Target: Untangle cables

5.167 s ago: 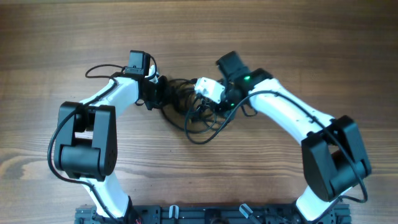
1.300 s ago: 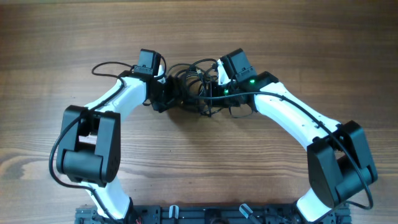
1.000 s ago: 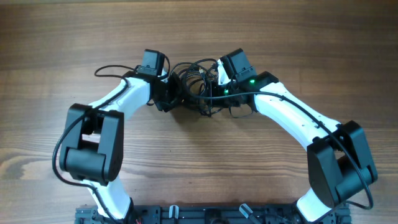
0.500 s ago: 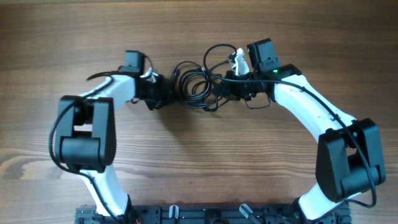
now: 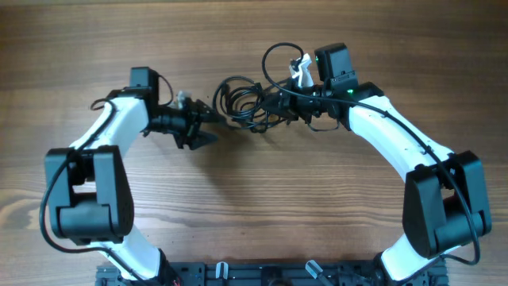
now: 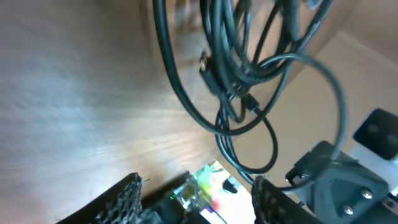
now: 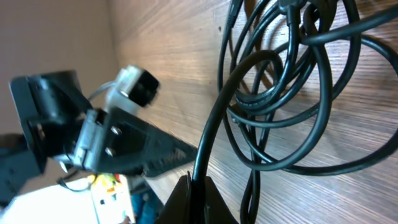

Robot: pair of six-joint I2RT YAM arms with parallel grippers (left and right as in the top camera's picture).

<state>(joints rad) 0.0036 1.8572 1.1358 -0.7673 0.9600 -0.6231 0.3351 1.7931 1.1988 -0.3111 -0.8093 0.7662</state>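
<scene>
The cables [image 5: 240, 102] are thin black cords in a loose clump of loops on the wooden table, between the two arms. My right gripper [image 5: 279, 103] is shut on one strand at the clump's right side. The right wrist view shows the strand pinched between its jaws [image 7: 196, 186], with the loops [image 7: 280, 99] spread beyond. My left gripper [image 5: 203, 127] is open and empty, just left of the clump and apart from it. In the left wrist view its fingers [image 6: 196, 186] frame nothing, and the cables [image 6: 233, 81] hang further out.
A single loop of cable [image 5: 278, 57] rises at the back, near the right wrist. The thicker black wires of the arms [image 5: 107, 102] run along both arms. The wooden table [image 5: 254, 206] extends all round.
My left gripper was at the clump; it now stands open, raised higher above the table. My right gripper has moved up and toward the back with a strand, and the clump has loosened.
</scene>
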